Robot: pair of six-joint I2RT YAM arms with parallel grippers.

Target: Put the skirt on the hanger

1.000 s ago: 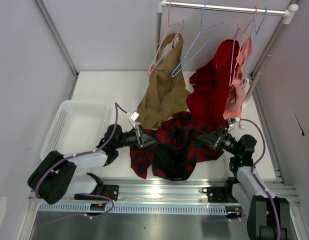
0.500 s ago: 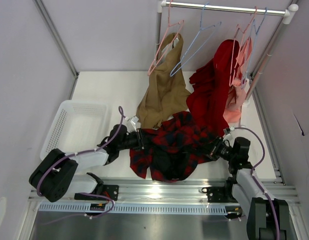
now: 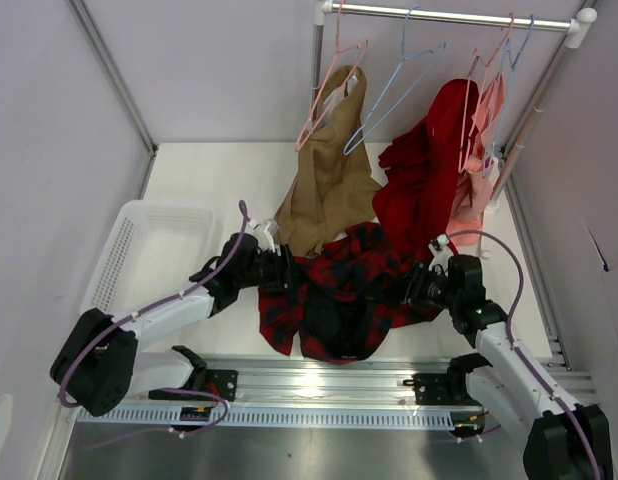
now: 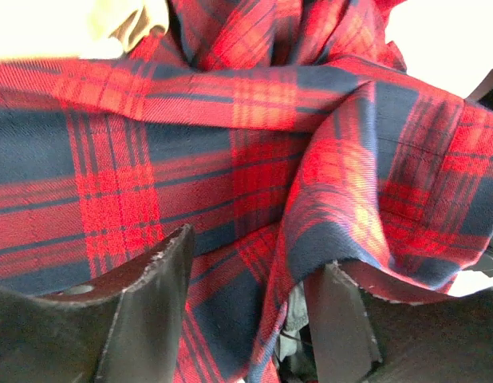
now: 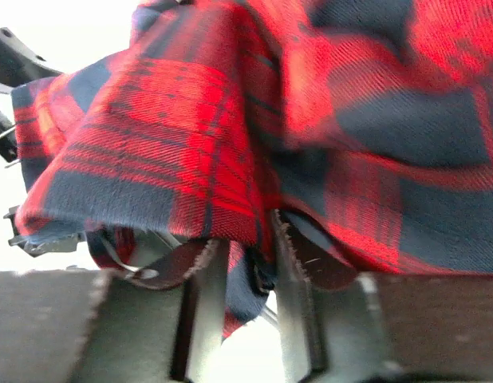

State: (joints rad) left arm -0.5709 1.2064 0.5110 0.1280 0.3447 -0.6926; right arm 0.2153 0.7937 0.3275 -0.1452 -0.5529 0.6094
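- From above you get bright, even light. Shadows under the skirt (image 3: 341, 288) are soft, and the metal rail (image 3: 289, 380) carries a white patch of glare.
- Your left wrist view keeps the plaid weave sharp, but both upper corners are blown out white.
- Your right wrist view is soft: the fabric smears toward the upper right, and the background burns out white.

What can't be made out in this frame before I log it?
- Right claw, right wrist view: a skirt fold fills the gap; gripping or not is unclear.
- Left claw, top view: fingertips show over the skirt; gripping or not is unclear.
- Hanger: outside both wrist views, which the plaid fills.
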